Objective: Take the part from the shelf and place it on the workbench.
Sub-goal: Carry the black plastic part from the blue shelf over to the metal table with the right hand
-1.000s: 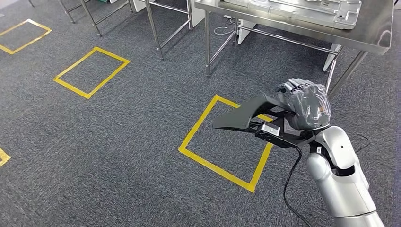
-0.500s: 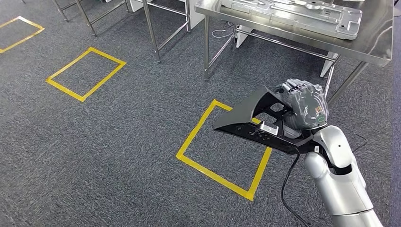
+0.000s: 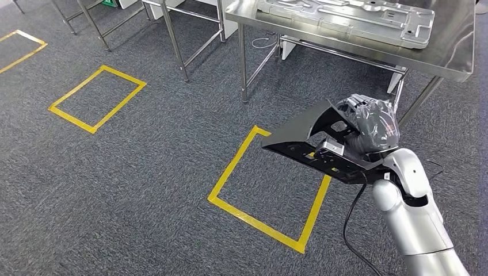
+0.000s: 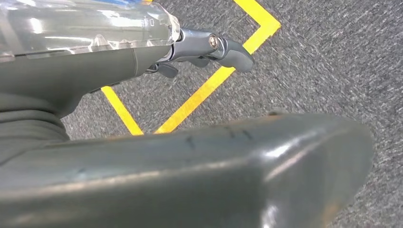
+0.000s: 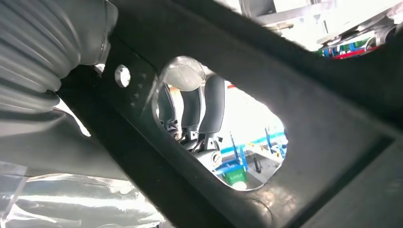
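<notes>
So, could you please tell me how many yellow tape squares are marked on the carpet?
3: one partly under the held part, one further left, and a corner of a third at the far left edge. Others may lie outside the frame.

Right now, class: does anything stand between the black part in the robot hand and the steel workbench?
Nothing visible on the way. The right robot hand holds the black flat part short of the steel workbench, where a grey metal panel lies.

The head view looks forward and down from high on the body onto the grey carpet floor (image 3: 144, 172). The left wrist camera looks down at this same carpet from close. The right wrist camera sits very near the flat black plastic part (image 5: 304, 109), looking through its hole.
</notes>
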Motion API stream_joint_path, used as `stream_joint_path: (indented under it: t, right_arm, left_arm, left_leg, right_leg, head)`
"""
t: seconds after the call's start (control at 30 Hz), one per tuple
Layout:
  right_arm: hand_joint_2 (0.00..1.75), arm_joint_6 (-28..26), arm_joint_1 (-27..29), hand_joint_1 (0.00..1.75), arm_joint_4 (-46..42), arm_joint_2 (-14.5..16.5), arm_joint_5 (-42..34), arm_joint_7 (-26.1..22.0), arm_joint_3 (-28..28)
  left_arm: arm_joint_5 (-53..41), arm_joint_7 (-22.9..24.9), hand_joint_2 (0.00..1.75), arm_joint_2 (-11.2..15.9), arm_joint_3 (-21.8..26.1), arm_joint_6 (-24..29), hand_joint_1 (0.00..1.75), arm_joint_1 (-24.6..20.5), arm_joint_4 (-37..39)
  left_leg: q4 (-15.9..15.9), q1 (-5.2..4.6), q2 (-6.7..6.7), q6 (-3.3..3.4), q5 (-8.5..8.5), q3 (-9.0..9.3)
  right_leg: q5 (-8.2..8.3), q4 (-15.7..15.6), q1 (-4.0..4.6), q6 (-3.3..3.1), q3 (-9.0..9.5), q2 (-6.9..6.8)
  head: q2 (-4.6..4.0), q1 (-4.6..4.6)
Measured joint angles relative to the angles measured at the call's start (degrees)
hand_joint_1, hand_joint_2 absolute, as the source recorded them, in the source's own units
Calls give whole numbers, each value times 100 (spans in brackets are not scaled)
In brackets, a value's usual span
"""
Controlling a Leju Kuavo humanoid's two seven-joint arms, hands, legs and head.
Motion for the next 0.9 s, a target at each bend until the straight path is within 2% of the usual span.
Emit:
stream_joint_path:
  t: [0.03,0.1,0.13,0.17,0.23,0.3,0.33,0.37,0.43,0.47,0.5,0.53,0.6,0.63,0.67,0.73,0.8,0.83,0.9]
  right_arm:
    - [175,57,-72,175,31,0,-52,-4,-8]
    - [175,202,-289,175,94,0,-151,7,-32]
    - [175,288,-425,175,132,-1,-190,25,-44]
    - [175,376,-562,175,175,-3,-227,52,-57]
    - [175,534,-843,175,276,-18,-292,102,-82]
    - [175,654,-1168,175,394,-70,-360,144,-107]
    - [175,716,-1352,175,461,-112,-405,167,-115]
    - [175,789,-1527,175,536,-160,-466,195,-119]
    - [175,952,-1849,175,707,-269,-598,253,-119]
    - [175,1026,-1992,175,792,-322,-653,278,-118]
    - [175,1076,-2116,175,866,-367,-688,296,-118]
    - [175,1107,-2226,175,924,-401,-706,306,-117]
    - [175,1127,-2396,175,1020,-453,-715,309,-114]
    - [175,1136,-2464,175,1067,-473,-721,313,-108]
    - [175,1154,-2519,175,1111,-492,-732,327,-100]
    - [175,1235,-2647,175,1182,-536,-777,393,-79]
    - [175,1372,-2877,175,1239,-587,-835,479,-51]
    - [175,1447,-3035,175,1272,-607,-858,513,-33]
    - [175,1577,-3356,175,1372,-627,-887,565,25]
  left_arm:
    - [0,3,0,1,2,-3,0,1,0]
    - [0,5,0,11,7,-9,0,2,0]
    - [-2,4,0,19,8,-15,0,1,0]
    - [-4,4,0,26,8,-24,0,-1,0]
    - [-9,2,0,31,8,-48,0,-2,0]
    - [-14,-2,0,29,9,-75,0,-2,0]
    - [-19,-5,0,29,10,-90,0,-3,0]
    - [-24,-8,0,31,10,-107,0,-6,0]
    - [-38,-12,0,36,10,-141,0,-9,0]
    - [-45,-12,0,38,10,-156,0,-8,0]
    - [-51,-12,0,38,10,-165,0,-4,0]
    - [-55,-12,0,37,10,-171,0,1,0]
    - [-59,-12,0,34,10,-175,0,13,0]
    - [-61,-14,0,33,10,-179,0,14,0]
    - [-64,-19,0,33,10,-187,0,11,0]
    - [-67,-31,0,39,10,-219,0,1,0]
    - [-63,-41,0,60,10,-253,0,-5,-1]
    - [-55,-46,0,68,10,-266,0,-8,-1]
    - [-27,-51,0,72,11,-280,0,-13,-2]
  left_leg:
    - [-299,-9,-1,38,215,65]
    - [-1071,-56,-2,156,745,288]
    - [-1350,-89,-2,212,895,378]
    - [-1500,-117,-1,258,961,423]
    - [-1601,-145,0,324,929,482]
    - [-1698,-134,-2,381,934,605]
    - [-1733,-125,-5,407,931,675]
    - [-1753,-121,-7,426,916,720]
    - [-1751,-130,-18,456,857,772]
    - [-1745,-136,-26,460,819,806]
    - [-1736,-139,-32,456,777,846]
    - [-1723,-140,-37,447,726,900]
    - [-1683,-143,-43,416,606,1016]
    - [-1657,-146,-44,393,552,1047]
    - [-1635,-148,-42,366,504,1057]
    - [-1598,-153,-34,309,443,1062]
    - [-1487,-156,-28,242,374,1054]
    - [-1312,-146,-26,200,308,973]
    - [-653,-91,-21,118,95,604]
  right_leg:
    - [-45,-2,8,4,64,10]
    - [-127,-14,20,27,174,27]
    - [-157,-29,18,52,202,38]
    - [-169,-40,14,85,223,47]
    - [-155,-55,8,159,260,54]
    - [-179,84,5,193,249,27]
    - [-241,279,3,195,161,14]
    - [-358,592,5,193,-15,4]
    - [-652,1249,13,209,-460,1]
    - [-740,1433,15,225,-633,0]
    - [-705,1419,14,241,-714,-2]
    - [-532,1212,13,252,-702,-7]
    - [45,490,18,239,-529,-28]
    - [225,186,35,213,-456,-39]
    - [335,9,51,179,-419,-43]
    - [297,-64,73,108,-404,-31]
    - [277,-64,37,46,-340,-16]
    - [255,-68,15,21,-297,-12]
    - [189,-73,-6,-7,-212,-7]
  head:
    - [0,0]
    - [0,0]
    - [0,0]
    - [0,-1]
    - [0,-1]
    - [0,1]
    - [-1,1]
    - [-1,1]
    - [-1,0]
    - [0,0]
    - [0,0]
    - [0,0]
    - [-1,0]
    - [-1,2]
    - [-1,1]
    - [0,2]
    - [0,0]
    - [0,-1]
    - [0,-2]
